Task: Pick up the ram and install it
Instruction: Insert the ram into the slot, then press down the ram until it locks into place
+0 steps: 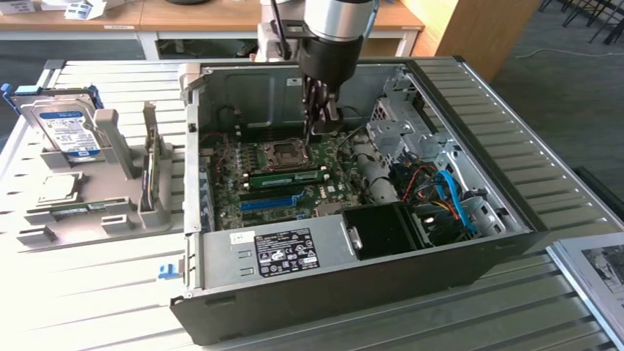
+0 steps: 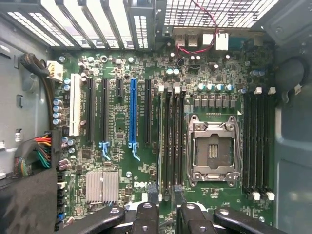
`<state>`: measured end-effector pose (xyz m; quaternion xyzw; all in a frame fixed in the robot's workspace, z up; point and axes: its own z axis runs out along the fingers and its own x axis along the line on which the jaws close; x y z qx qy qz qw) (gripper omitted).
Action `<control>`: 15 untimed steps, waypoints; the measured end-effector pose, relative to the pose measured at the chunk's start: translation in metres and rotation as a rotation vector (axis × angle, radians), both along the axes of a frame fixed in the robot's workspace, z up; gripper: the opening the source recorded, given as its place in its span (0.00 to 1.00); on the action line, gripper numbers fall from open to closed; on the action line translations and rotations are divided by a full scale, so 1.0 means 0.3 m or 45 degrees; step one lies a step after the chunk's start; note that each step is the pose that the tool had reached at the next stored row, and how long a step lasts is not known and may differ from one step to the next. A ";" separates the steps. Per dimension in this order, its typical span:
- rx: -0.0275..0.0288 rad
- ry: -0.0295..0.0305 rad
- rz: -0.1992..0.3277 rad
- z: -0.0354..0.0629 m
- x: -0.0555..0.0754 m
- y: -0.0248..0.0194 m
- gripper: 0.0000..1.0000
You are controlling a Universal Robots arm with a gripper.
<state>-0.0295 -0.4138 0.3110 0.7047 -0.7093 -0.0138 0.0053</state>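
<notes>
The ram (image 1: 288, 178), a long green stick with black chips, sits in a slot on the motherboard just in front of the empty processor socket (image 1: 285, 152) inside the open computer case. In the wrist view it shows edge-on as a thin pale strip (image 2: 160, 141) in the slot bank beside the socket (image 2: 213, 150). My gripper (image 1: 318, 131) hangs inside the case above the socket and the ram, apart from both. Its two dark fingertips (image 2: 146, 217) stand apart with bare board between them (image 2: 166, 217), so it is open and holds nothing.
The case walls (image 1: 458, 110), drive cage (image 1: 400, 121) and a bundle of blue and red cables (image 1: 443, 194) hem in the board. The power supply (image 1: 283, 252) lies at the case front. A grey holder (image 1: 98, 212) at the exterior view's left carries a hard drive (image 1: 69, 131), a square chip (image 1: 58, 189) and a thin upright stick (image 1: 149, 168).
</notes>
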 end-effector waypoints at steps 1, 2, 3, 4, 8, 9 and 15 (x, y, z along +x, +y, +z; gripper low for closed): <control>-0.0001 0.0001 0.000 0.004 0.000 0.000 0.25; 0.0000 0.0000 0.000 0.008 0.000 0.000 0.25; 0.0000 0.0000 0.000 0.012 0.000 0.000 0.25; 0.0000 0.0001 0.000 0.016 0.000 0.000 0.25; 0.0001 0.0000 0.000 0.030 0.001 0.000 0.25; 0.0002 0.0000 0.000 0.031 0.001 0.000 0.25; 0.0000 0.0000 0.000 0.031 0.001 0.000 0.25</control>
